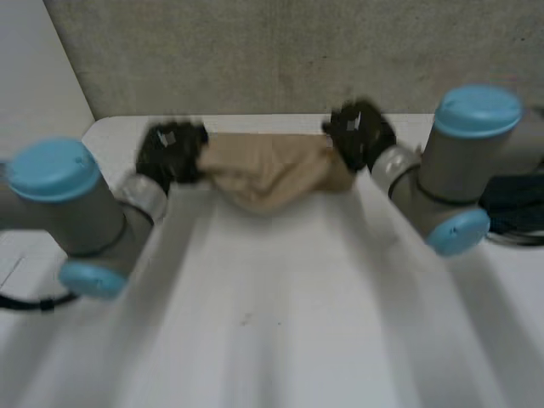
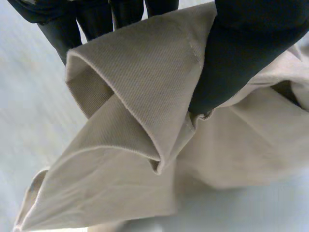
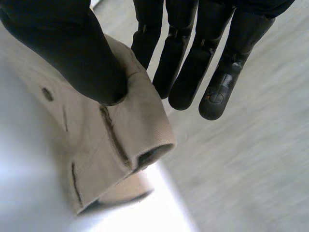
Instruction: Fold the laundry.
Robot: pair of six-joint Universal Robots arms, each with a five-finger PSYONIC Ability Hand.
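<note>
Head view: beige twill garment bunched near far edge of white table, long axis running left to right between my hands. My left hand at its left end, my right hand at its right end. Bare tabletop nearer me.

Left wrist view: left hand pinches folded hem of garment between thumb and fingers; rest hangs above table.

Right wrist view: right hand pins hemmed corner of garment with thumb against straight fingers; table beside.

Lab-like test bench: bare white table, plain grey wall.
</note>
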